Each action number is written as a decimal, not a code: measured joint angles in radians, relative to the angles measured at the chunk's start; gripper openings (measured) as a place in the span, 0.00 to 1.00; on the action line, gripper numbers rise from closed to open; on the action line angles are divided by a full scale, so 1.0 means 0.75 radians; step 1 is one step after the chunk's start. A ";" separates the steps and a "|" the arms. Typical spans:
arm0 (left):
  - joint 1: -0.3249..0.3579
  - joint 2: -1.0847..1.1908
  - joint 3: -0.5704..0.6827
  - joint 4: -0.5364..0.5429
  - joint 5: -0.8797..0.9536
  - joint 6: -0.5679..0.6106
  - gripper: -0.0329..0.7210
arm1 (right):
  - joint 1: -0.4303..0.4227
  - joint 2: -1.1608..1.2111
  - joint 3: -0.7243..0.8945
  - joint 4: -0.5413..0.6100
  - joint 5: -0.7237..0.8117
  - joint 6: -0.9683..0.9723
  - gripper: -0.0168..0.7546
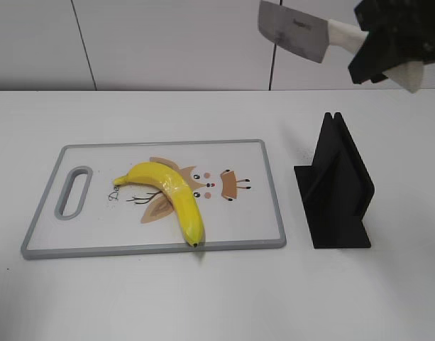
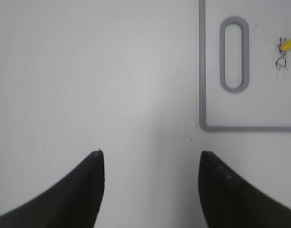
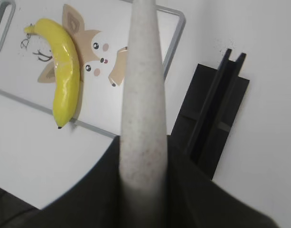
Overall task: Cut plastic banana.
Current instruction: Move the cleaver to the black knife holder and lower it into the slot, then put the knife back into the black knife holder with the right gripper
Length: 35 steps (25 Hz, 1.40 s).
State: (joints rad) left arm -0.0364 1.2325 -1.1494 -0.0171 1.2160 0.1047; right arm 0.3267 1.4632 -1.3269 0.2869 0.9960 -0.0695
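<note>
Right gripper clamped on the knife, high above; plastic banana lies down-left, slanting across the cutting board. Left gripper spread, moving.

A plain white counter carries two items. A grey-rimmed white cutting board, printed with a cartoon animal and cut with a handle slot at its left end, lies flat toward the left. Close beside it on the right stands a black slotted knife stand.
</note>
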 joint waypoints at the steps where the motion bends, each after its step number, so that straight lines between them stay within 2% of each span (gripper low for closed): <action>1: 0.000 -0.061 0.062 0.000 -0.005 0.000 0.82 | 0.000 -0.055 0.082 -0.012 -0.058 0.041 0.24; 5: 0.000 -0.356 0.280 0.000 -0.065 0.000 0.82 | 0.000 -0.265 0.359 -0.053 -0.258 0.202 0.24; 8: 0.000 -0.591 0.419 0.000 -0.112 0.000 0.82 | 0.000 -0.360 0.501 -0.066 -0.329 0.278 0.24; 13: 0.000 -0.995 0.625 0.000 -0.163 -0.004 0.82 | 0.000 -0.395 0.625 -0.075 -0.367 0.316 0.24; 17: 0.000 -1.287 0.757 -0.001 -0.180 -0.005 0.82 | 0.000 -0.395 0.671 -0.137 -0.415 0.391 0.24; 24: 0.000 -1.638 0.876 -0.019 -0.176 -0.005 0.82 | 0.000 -0.395 0.682 -0.204 -0.432 0.436 0.24; 35: 0.000 -1.650 0.880 -0.050 -0.173 -0.005 0.79 | 0.000 -0.211 0.682 -0.204 -0.449 0.435 0.24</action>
State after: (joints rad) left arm -0.0364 -0.0049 -0.4894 -0.0543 1.0859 0.1009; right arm 0.3267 1.3051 -0.8151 0.1340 0.6595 0.2569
